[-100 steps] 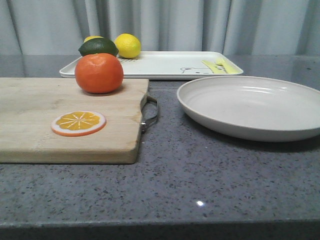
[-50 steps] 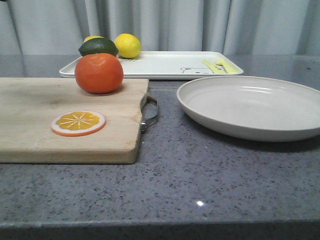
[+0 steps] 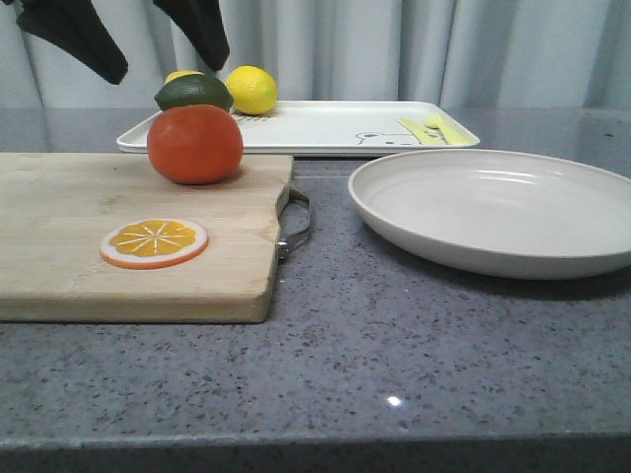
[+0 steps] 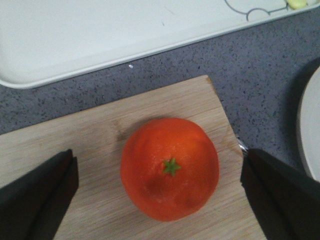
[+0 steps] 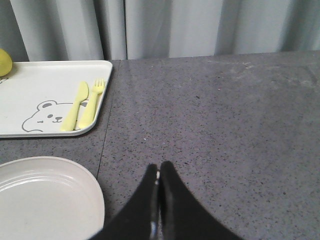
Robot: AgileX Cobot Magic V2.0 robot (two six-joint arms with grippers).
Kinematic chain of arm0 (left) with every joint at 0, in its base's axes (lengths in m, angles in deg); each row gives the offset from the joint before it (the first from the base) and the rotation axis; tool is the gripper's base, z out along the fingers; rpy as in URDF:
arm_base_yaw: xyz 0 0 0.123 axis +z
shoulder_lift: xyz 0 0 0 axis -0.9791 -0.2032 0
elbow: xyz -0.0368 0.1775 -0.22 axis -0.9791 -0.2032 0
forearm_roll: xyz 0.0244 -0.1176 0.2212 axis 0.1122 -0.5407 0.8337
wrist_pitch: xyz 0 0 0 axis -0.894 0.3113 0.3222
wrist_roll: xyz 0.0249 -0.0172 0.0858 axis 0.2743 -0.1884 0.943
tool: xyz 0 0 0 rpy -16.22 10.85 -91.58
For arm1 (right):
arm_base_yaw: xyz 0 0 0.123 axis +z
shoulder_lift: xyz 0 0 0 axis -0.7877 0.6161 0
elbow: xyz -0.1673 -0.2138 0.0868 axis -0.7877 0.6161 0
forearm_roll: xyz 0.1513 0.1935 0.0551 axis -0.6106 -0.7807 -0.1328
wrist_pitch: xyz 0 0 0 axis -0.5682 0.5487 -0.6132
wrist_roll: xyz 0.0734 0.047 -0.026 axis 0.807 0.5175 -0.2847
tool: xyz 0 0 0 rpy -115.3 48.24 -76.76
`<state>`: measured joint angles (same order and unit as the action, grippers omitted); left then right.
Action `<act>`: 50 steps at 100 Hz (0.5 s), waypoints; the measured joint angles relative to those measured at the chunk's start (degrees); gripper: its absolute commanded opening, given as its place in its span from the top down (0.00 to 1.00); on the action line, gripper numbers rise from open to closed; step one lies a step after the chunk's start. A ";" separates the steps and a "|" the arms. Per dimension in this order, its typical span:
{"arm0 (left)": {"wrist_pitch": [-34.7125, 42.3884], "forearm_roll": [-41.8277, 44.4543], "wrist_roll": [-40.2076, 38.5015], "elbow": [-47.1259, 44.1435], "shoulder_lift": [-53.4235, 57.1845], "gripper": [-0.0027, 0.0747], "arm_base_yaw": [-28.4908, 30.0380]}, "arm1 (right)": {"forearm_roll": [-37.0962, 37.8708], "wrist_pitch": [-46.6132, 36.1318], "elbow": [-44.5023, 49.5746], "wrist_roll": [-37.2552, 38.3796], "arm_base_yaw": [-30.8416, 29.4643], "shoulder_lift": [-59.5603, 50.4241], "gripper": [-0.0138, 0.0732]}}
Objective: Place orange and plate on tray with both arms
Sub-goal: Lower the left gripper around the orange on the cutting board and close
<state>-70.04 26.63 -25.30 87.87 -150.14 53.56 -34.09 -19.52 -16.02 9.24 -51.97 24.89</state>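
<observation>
The orange point(image 3: 195, 144) sits on the far right part of a wooden cutting board point(image 3: 59, 246); it also shows in the left wrist view point(image 4: 169, 167). My left gripper point(image 3: 163, 49) hangs wide open above it, one finger on each side, not touching; in the left wrist view point(image 4: 159, 192) the orange lies between the fingers. The off-white plate point(image 3: 498, 212) rests on the counter at right, its edge in the right wrist view point(image 5: 47, 197). The white tray point(image 3: 315, 128) lies at the back. My right gripper point(image 5: 159, 172) is shut and empty beside the plate, unseen in the front view.
An orange slice point(image 3: 155, 242) lies on the board. An avocado point(image 3: 193, 93) and a lemon point(image 3: 252, 90) sit at the tray's left end. A yellow fork and knife point(image 5: 85, 105) lie on the tray's right end by the bear drawing. A curtain hangs behind.
My left gripper has come down into the front view from the top, open, above the orange. Nothing else has moved.
</observation>
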 measured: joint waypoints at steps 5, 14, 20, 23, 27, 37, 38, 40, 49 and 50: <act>-0.41 -0.37 0.20 0.66 -1.29 0.15 0.00 | 0.00 0.00 0.00 0.00 0.00 0.00 0.92; -0.65 -0.86 0.32 1.26 -2.89 0.15 0.00 | 0.00 0.00 0.00 0.00 0.00 0.00 0.92; -0.91 -1.28 0.33 1.50 -3.85 0.15 0.00 | 0.00 0.00 0.00 0.00 0.00 0.00 0.92; -1.12 -1.72 0.44 1.50 -4.12 0.15 0.00 | 0.00 0.00 0.00 0.00 0.00 0.00 0.92; -1.24 -2.02 0.83 1.50 -4.53 0.15 0.00 | 0.00 0.00 0.00 0.00 0.00 0.00 0.92; -1.39 -2.76 1.19 1.50 -5.18 0.15 0.00 | 0.00 0.00 0.00 0.00 0.00 0.00 0.92; -1.38 -2.87 1.19 1.50 -5.36 0.15 0.00 | 0.00 0.00 0.00 0.00 0.00 0.00 0.92; -1.38 -2.86 1.32 1.50 -5.43 0.15 0.00 | 0.00 0.00 0.00 0.00 0.00 0.00 0.92; -1.50 -3.00 1.39 1.50 -5.96 0.15 0.00 | 0.00 0.00 0.00 0.00 0.00 0.00 0.92; -1.50 -3.03 1.39 1.50 -5.95 0.15 0.00 | 0.00 0.00 0.00 0.00 0.00 0.00 0.92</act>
<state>-71.54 23.60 -23.91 89.37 -156.09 53.56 -34.09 -19.52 -16.02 9.24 -51.97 24.89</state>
